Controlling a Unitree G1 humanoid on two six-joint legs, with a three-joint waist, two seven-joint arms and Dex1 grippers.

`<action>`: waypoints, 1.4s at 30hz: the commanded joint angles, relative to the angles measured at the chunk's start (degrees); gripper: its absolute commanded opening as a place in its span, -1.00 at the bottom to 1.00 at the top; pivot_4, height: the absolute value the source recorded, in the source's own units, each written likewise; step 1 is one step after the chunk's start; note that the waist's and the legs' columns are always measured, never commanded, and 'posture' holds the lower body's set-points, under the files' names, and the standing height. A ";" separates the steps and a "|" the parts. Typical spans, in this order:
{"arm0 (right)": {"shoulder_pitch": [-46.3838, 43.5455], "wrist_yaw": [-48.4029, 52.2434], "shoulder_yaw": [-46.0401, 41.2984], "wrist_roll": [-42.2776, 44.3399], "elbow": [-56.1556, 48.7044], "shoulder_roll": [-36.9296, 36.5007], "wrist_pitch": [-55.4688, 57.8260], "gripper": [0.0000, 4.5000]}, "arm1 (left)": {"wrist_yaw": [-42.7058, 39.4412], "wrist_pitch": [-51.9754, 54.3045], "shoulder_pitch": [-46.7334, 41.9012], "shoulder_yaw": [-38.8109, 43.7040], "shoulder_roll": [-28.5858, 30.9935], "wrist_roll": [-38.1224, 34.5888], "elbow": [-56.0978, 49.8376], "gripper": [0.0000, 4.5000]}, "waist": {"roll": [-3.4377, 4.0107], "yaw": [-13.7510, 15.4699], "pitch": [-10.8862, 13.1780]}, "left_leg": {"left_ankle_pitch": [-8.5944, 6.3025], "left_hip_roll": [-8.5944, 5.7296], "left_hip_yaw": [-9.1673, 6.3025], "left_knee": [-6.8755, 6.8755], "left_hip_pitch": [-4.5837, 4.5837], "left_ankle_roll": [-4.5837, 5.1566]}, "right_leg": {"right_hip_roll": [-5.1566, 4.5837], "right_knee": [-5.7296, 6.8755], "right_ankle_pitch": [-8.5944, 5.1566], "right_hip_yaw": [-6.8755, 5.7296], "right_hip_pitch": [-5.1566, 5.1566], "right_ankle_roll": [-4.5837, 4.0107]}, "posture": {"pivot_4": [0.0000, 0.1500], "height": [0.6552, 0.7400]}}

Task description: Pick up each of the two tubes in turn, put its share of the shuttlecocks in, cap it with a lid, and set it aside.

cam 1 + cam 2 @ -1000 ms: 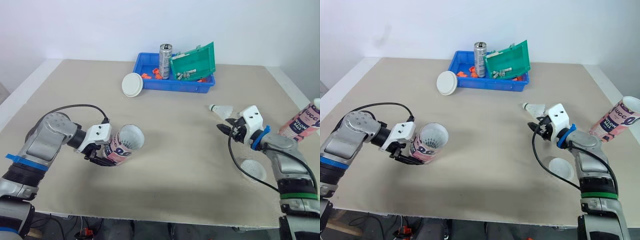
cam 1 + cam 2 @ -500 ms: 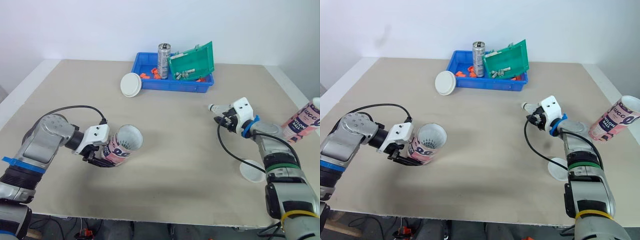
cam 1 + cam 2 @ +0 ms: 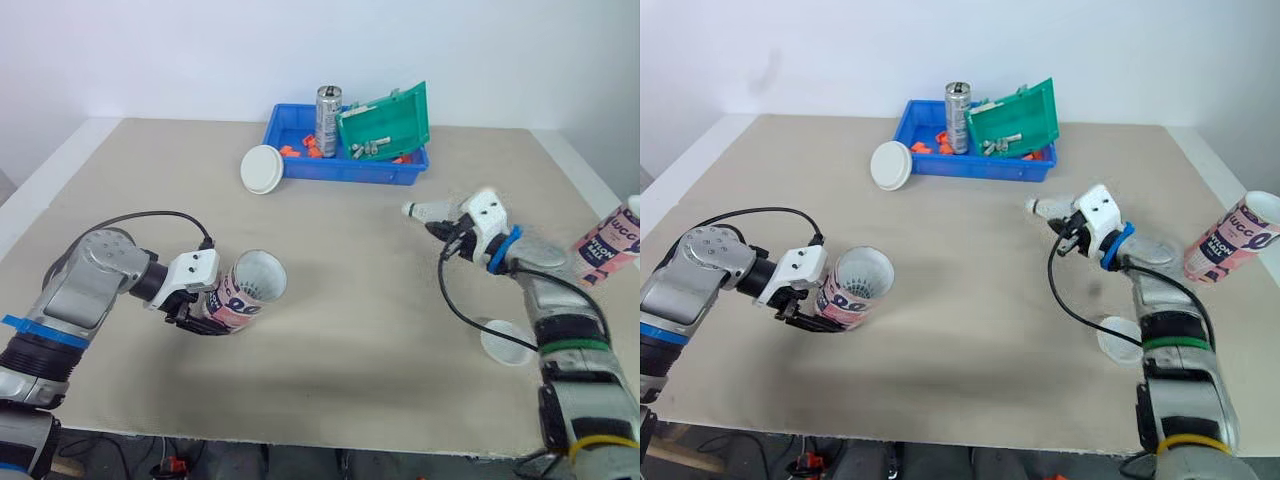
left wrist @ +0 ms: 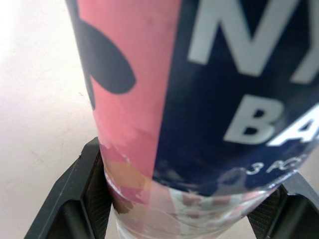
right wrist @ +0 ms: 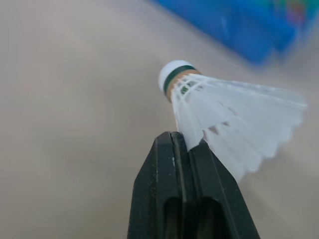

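Over the beige table (image 3: 360, 330), the left pincer (image 3: 200, 308) is clamping the tilted tube (image 3: 245, 288), while the right pincer (image 3: 448, 226), well apart, is nipping a shuttlecock (image 3: 424, 210) by its feathers; that thin hold is probably risking a slip.

Pink-and-navy tube (image 3: 233, 299) with white lettering — white shuttlecock (image 5: 234, 119), green band at its cork — blue bin (image 3: 350, 172)

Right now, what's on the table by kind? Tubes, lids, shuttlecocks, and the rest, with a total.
tube: 2
lid: 2
shuttlecock in sight: 1
blue bin: 1
green tray: 1
can: 1
Total: 8
The small parts in the bin are too small to count and are left out.
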 commanded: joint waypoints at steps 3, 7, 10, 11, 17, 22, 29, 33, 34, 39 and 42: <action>3.04 9.68 1.38 8.28 -27.72 -4.93 5.78 -0.98 | -0.27 -0.19 0.48 -2.33 -0.70 0.10 -0.11 0.31 | -0.01 0.09 -0.01 | 0.00 0.03 -0.13 0.00 0.04 0.00 | 0.03 0.00 -0.01 -0.12 0.06 -0.04 | 1.00 0.15; -2.78 17.10 8.65 10.30 -39.39 -5.22 7.02 -0.98 | -0.45 -0.58 -0.13 -2.73 -1.01 0.32 0.62 0.31 | 0.00 0.02 0.00 | 0.00 0.03 -0.04 0.07 0.06 -0.01 | 0.00 0.00 -0.13 -0.07 0.07 -0.33 | 1.00 0.15; -7.72 21.21 14.46 8.10 -40.35 -3.49 4.59 -0.98 | -0.61 -0.78 -0.60 -2.93 -1.22 0.46 1.10 0.31 | 0.04 0.05 0.01 | 0.00 0.06 0.01 0.07 0.06 -0.01 | 0.00 0.01 -0.08 -0.07 0.01 -0.37 | 1.00 0.15; -9.32 21.55 15.82 7.36 -39.01 -2.24 3.77 -0.98 | -0.59 -0.81 -0.72 -2.97 -1.25 0.46 1.16 0.31 | -0.03 0.18 -0.03 | 0.00 0.08 -0.03 0.07 0.07 -0.01 | 0.02 0.01 -0.09 -0.11 0.02 -0.38 | 1.00 0.15; -14.18 24.64 20.57 4.59 -32.72 2.38 -0.61 -0.98 | -0.14 -0.55 -0.37 -2.70 -1.18 0.16 0.57 0.31 | -0.17 0.62 -0.05 | 0.01 0.03 0.03 0.12 -0.04 -0.02 | -0.12 -0.05 -0.14 -0.15 0.04 -0.37 | 1.00 0.15; -17.73 26.61 24.73 0.76 -27.37 5.79 -4.30 -0.98 | 0.19 0.09 1.24 -2.14 -0.63 -0.26 -0.80 0.31 | -0.16 0.58 -0.05 | 0.01 0.07 0.02 0.06 0.00 -0.02 | -0.09 0.00 -0.19 -0.21 0.01 -0.43 | 1.00 0.15; -20.86 29.85 22.42 8.46 -26.34 10.09 1.91 -0.28 | 0.45 0.57 1.44 -1.83 -0.51 -0.27 -1.34 0.31 | -0.19 0.61 -0.05 | 0.01 0.10 -0.01 0.05 -0.01 -0.02 | -0.05 0.04 -0.18 -0.25 0.01 -0.47 | 1.00 0.15; -20.45 32.02 18.36 16.95 -30.36 8.26 9.65 0.27 | 0.60 0.91 1.91 -1.82 -0.39 -0.48 -1.96 0.31 | -0.20 0.64 -0.04 | 0.00 0.10 -0.01 0.04 -0.02 -0.02 | -0.06 0.04 -0.22 -0.25 0.01 -0.47 | 1.00 0.15; -20.09 31.66 17.85 16.83 -29.92 7.75 10.06 0.27 | 0.64 1.00 1.95 -1.81 -0.37 -0.53 -2.05 0.31 | -0.20 0.66 -0.04 | 0.00 0.10 -0.04 0.02 -0.03 -0.02 | -0.05 0.05 -0.22 -0.25 0.01 -0.46 | 1.00 0.15; -17.51 27.98 17.97 12.68 -27.92 6.30 9.20 0.27 | 0.83 0.91 1.89 -1.84 0.01 -0.71 -1.86 0.31 | -0.21 0.61 -0.05 | 0.00 0.10 -0.08 0.03 0.03 -0.02 | -0.05 0.05 -0.22 -0.33 0.04 -0.55 | 1.00 0.15; -18.06 25.39 18.70 11.03 -27.58 8.06 9.10 0.02 | 0.81 0.70 1.72 -1.96 0.14 -0.72 -1.64 0.31 | -0.20 0.47 -0.04 | 0.00 0.12 -0.04 0.02 0.02 -0.02 | -0.05 0.07 -0.20 -0.32 -0.02 -0.56 | 1.00 0.15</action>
